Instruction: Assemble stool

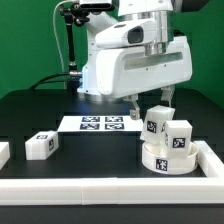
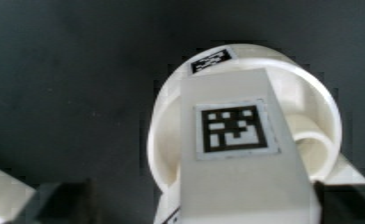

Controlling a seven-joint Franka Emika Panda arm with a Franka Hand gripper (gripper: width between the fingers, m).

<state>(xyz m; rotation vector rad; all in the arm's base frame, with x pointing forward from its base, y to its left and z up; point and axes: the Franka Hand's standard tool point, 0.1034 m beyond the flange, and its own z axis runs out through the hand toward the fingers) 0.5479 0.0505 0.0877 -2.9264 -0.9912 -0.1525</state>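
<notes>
At three o'clock, the gripper (image 1: 160, 105) is hovering over a blocky white plastic leg (image 1: 156, 124) on the round white seat (image 1: 165, 160). It is not gripping yet.

The black worktop (image 1: 30, 108) carries the seat (image 1: 154, 160) below the pincer (image 1: 154, 106), the marker board (image 1: 100, 124) near it, and one leg (image 1: 40, 145) well apart.
</notes>
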